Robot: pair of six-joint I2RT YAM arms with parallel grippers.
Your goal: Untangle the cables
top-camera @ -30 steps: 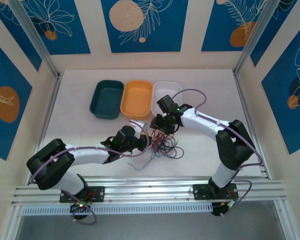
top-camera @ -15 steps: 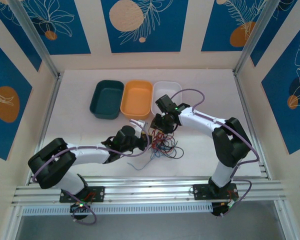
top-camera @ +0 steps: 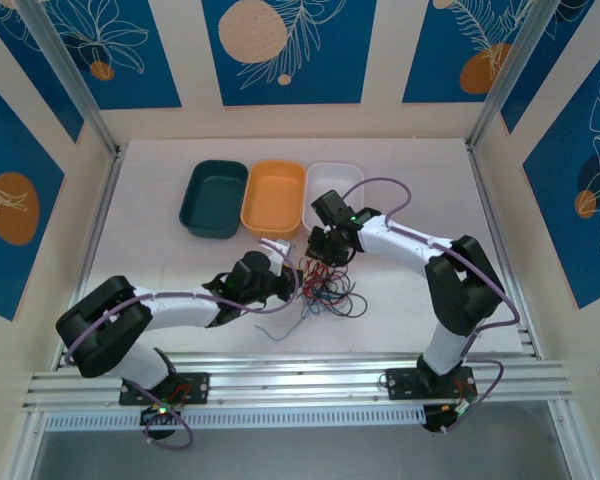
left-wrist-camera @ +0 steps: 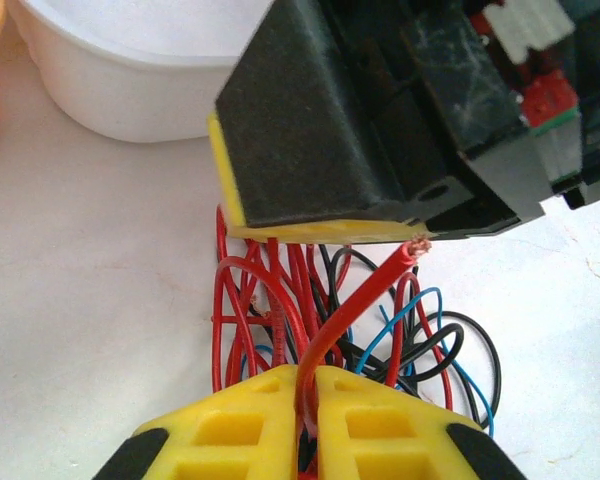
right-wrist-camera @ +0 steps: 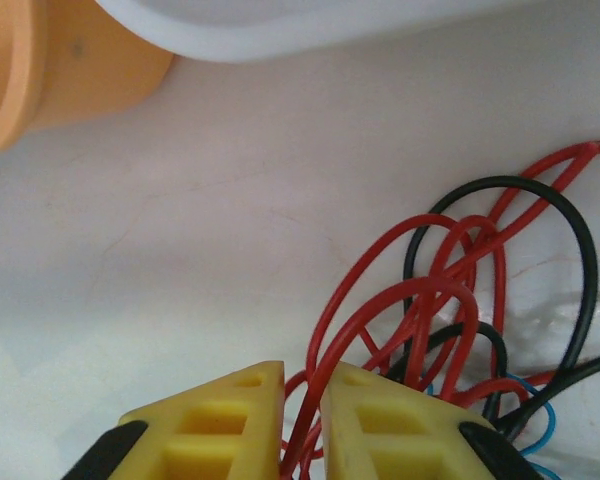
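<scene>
Tubs stand in a row at the back of the worktop (top-camera: 150, 250): a dark green tub (top-camera: 214, 199), an orange tub (top-camera: 273, 197) and a white tub (top-camera: 334, 180), all apparently with nothing in them. In front of them the left gripper (top-camera: 296, 273) reaches in from the left. In its wrist view its yellow jaws are clenched on a single red strand, which rises out of the pinch and ends in a bare, frayed tip.

The cables (top-camera: 326, 290) lie just right of it, a small knot of red, black and blue loops on the worktop, between the two grippers and near the white tub. The right gripper (top-camera: 326, 256) comes down on the far side of the knot. In its own view its jaws are nearly together, with red strands running into the narrow gap, so I take it to be grasping them.

The wire looks very light and limp, with just enough spring to hold open loops, so it will follow any pull and drag its neighbours along. The insulation is smooth and thin, and a strand could slide out of a loose pinch. The best hold is probably near a free end, as on the left, or on one loop that stands clear of the rest. Pulling the two holds apart slowly should show which loops are caught, while a sharp tug could tighten the knot.
</scene>
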